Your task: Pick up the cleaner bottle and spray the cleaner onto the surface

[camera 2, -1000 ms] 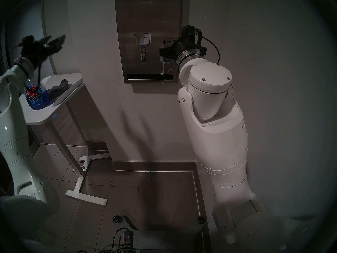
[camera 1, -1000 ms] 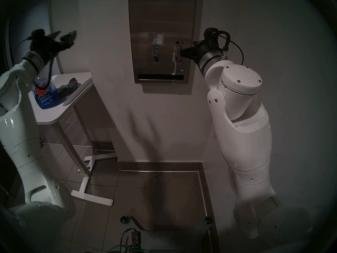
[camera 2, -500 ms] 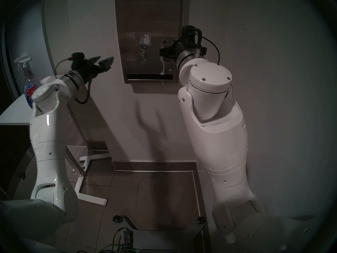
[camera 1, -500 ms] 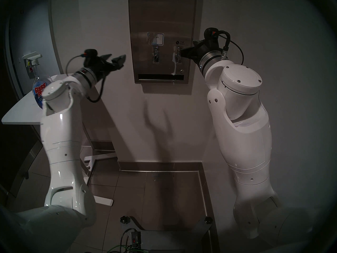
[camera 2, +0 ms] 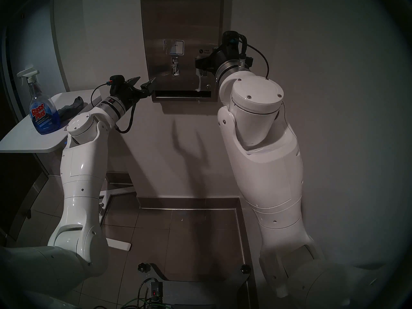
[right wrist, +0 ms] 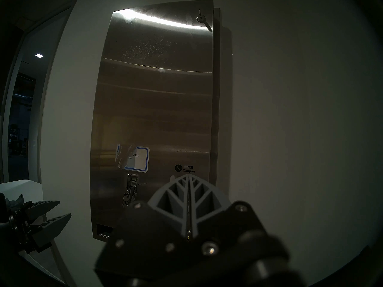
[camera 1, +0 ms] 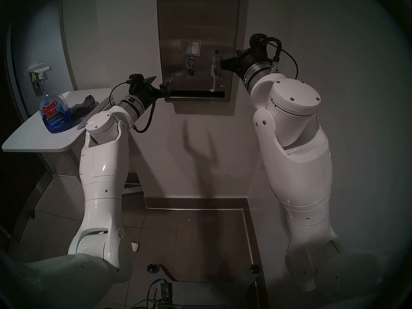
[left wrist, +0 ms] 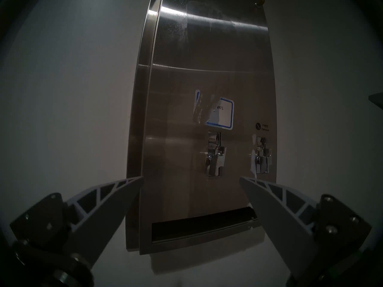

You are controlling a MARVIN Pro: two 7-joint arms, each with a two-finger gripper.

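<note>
The cleaner bottle (camera 1: pixel 54 110) (camera 2: pixel 43 116) stands upright on the white table, free of both grippers, with blue liquid in its lower half. The steel dispenser surface (camera 1: pixel 198 23) (left wrist: pixel 207 73) (right wrist: pixel 157 94) hangs on the wall. Whitish drips of cleaner (camera 1: pixel 214 79) (left wrist: pixel 253 162) run down beside its right lever. My left gripper (camera 1: pixel 161 81) (camera 2: pixel 143 81) (left wrist: pixel 191 176) is open and empty, at the panel's lower left corner by the slot. My right gripper (camera 1: pixel 221 64) (right wrist: pixel 188 176) is shut with nothing in it, its tip close to the right lever.
A crumpled grey cloth (camera 1: pixel 84 104) lies on the white table (camera 1: pixel 33 139) behind the bottle. The table's white foot (camera 2: pixel 118 245) rests on the tiled floor. Cables and a black base (camera 1: pixel 165 293) sit at the bottom.
My left arm has swung from above the bottle rightward and down to the panel's lower left corner, gripper open throughout. The bottle stays on the table. The right arm has not moved.
</note>
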